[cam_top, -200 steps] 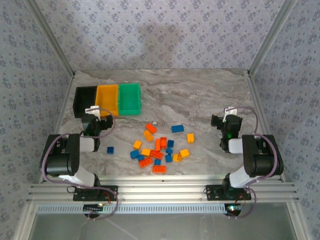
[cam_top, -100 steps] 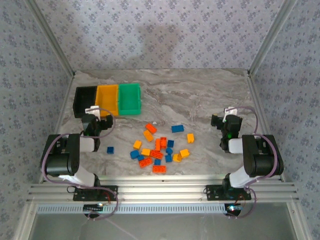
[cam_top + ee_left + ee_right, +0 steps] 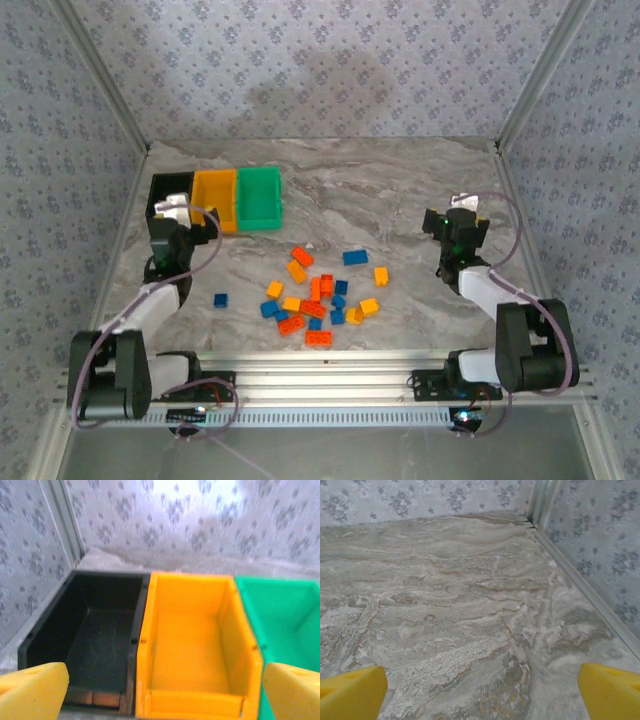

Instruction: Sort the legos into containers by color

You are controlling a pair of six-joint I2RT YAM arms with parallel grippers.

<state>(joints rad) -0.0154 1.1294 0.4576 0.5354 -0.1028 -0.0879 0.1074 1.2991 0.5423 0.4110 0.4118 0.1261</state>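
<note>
Sorting is being judged as not yet begun; the legos [image 3: 318,297] are being seen scattered on the counter [image 3: 420,190], centre-front; the containers [image 3: 190,650], far left, are being shown empty; left and right jaws are being held spread, pinching nothing; every brick is awaiting transfer.

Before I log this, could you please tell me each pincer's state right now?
Left pincer: open, holding nothing.
Right pincer: open, holding nothing.
</note>
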